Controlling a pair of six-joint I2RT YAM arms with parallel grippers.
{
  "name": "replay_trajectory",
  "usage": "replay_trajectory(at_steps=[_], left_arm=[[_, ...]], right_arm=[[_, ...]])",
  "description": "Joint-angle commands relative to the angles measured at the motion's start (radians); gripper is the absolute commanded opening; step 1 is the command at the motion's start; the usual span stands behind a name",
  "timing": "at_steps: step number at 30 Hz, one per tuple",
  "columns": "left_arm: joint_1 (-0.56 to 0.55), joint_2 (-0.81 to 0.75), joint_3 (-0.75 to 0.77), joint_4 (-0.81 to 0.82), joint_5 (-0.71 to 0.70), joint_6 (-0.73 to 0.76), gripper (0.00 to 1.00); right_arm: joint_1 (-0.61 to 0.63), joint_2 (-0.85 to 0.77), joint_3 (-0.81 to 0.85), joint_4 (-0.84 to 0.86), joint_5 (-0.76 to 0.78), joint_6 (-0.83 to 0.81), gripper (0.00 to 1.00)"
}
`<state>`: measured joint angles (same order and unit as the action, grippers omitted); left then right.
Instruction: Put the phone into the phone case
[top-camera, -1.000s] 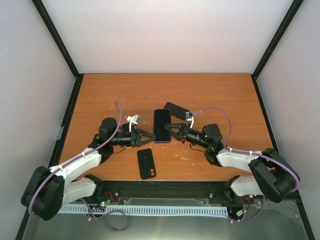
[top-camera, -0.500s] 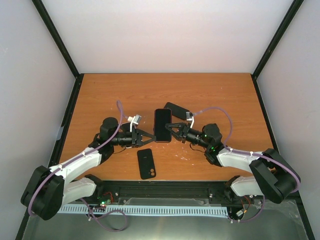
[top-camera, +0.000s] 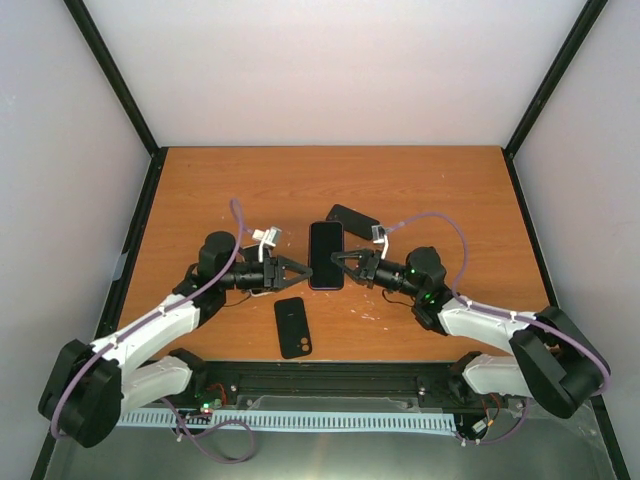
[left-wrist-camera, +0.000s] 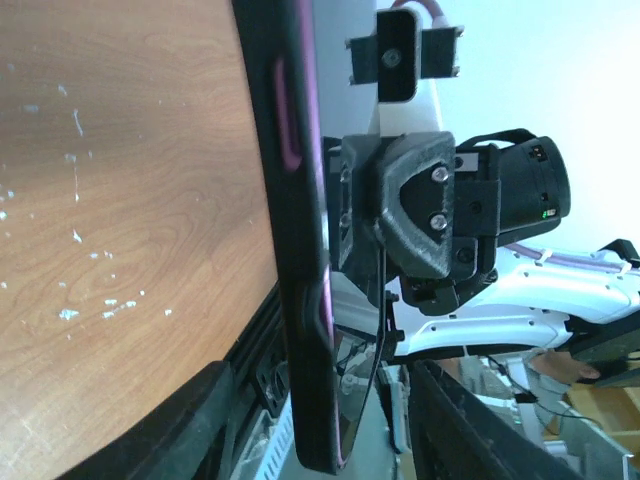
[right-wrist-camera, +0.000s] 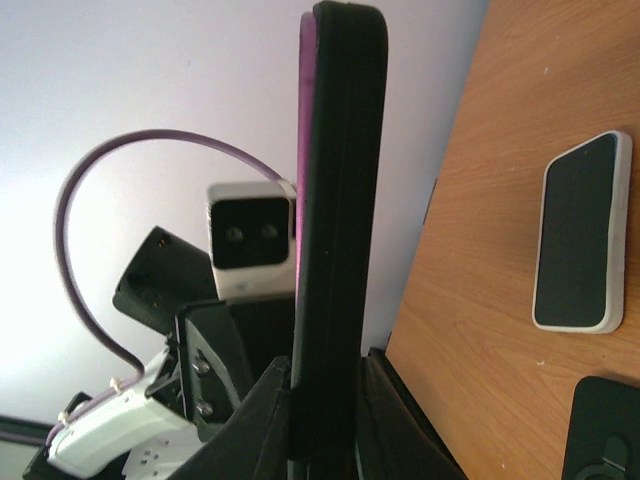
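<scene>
I am working in a lab test cell: white panels (top-camera: 340, 70) and black posts (top-camera: 112, 75) are enclosing my wooden table (top-camera: 440, 180), a rail (top-camera: 330, 380) running along its near edge.

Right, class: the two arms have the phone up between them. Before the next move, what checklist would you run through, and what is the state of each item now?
1. Hold by the right gripper on the phone: ok, fingers clamped on its edge.
2. Hold by the left gripper: not ok, its fingers stand open either side of the phone.
3. The phone case lies free on the table: ok.
4. Case's open side faces up: not ok, it faces down.
5. The second device is out of the path from phone to case: ok.
</scene>
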<state>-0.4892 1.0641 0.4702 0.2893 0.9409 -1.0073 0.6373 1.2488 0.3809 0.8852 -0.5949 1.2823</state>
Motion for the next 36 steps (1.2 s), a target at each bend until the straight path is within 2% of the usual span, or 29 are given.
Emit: replay_trajectory(at_steps=[1,4,8,17,20,26,28,30,34,36], left_arm=[[0.005,-0.079,0.053,0.004,-0.066,0.055,0.53],[0.031,-0.109,0.046,0.021,-0.085,0.050,0.58],[0.049,-0.113,0.033,0.126,-0.074,0.010,0.58],[0.049,-0.074,0.046,0.276,-0.022,-0.057,0.54],[0.049,-0.068,0.060,0.254,-0.031,-0.045,0.46],[0.049,-0.024,0.112,0.146,-0.043,0.028,0.09],[0.049,-0.009,0.133,0.099,-0.040,0.072,0.01],[0.050,-0.005,0.147,0.042,-0.045,0.113,0.00],[0.049,-0.025,0.138,0.055,-0.007,0.132,0.00],[0.049,-0.037,0.136,0.049,0.007,0.141,0.00]], right_arm=[[0.003,-0.059,0.030,0.047,-0.090,-0.070,0.12],[0.004,-0.098,0.012,0.038,-0.129,-0.095,0.12],[0.013,-0.148,0.020,-0.020,-0.176,-0.149,0.13],[0.029,-0.193,0.069,-0.134,-0.208,-0.216,0.13],[0.035,-0.191,0.075,-0.146,-0.211,-0.219,0.13],[0.045,-0.182,0.098,-0.221,-0.216,-0.265,0.14],[0.048,-0.183,0.110,-0.258,-0.210,-0.283,0.14],[0.049,-0.188,0.118,-0.279,-0.198,-0.292,0.17],[0.048,-0.209,0.136,-0.305,-0.155,-0.293,0.28],[0.048,-0.220,0.146,-0.317,-0.131,-0.292,0.31]])
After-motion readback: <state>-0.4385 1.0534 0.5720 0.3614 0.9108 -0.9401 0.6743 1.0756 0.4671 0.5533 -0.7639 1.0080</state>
